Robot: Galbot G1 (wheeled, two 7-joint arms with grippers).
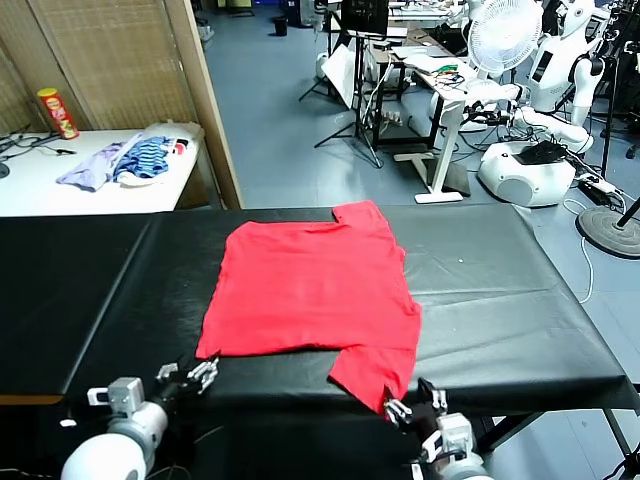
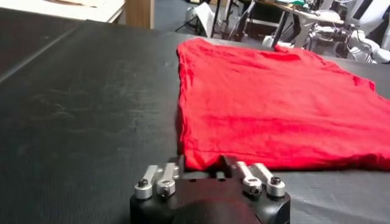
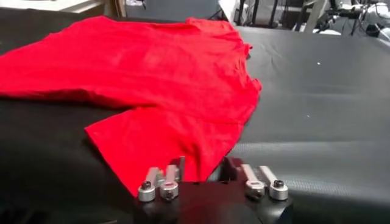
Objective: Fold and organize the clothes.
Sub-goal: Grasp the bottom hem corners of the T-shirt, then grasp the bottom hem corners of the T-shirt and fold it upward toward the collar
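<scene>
Black vinyl-covered table fills the workspace, with a lab floor, a white standing fan and a white robot behind it. Far left, a white side table carries a red snack tube and a pile of lilac and blue-striped garments.

Left gripper sits at the near table edge, on the near left corner of the bright red short-sleeved T-shirt. Fingers are about half open and closing; the left wrist view shows the shirt's hem corner between them, not yet pinched.

T-shirt lies spread flat in the middle of the table, plain side up. One sleeve points to the far edge; the other sleeve hangs toward the near edge, right of centre. Fabric is mostly smooth, with light wrinkles.

Right gripper is at the near edge on the tip of that near sleeve. Jaws still closing; the right wrist view shows the sleeve edge running in between the fingers, but it is not yet gripping the cloth.

Both arms are low, just off the table's front edge. Right of the shirt, the table surface shows only creases.
</scene>
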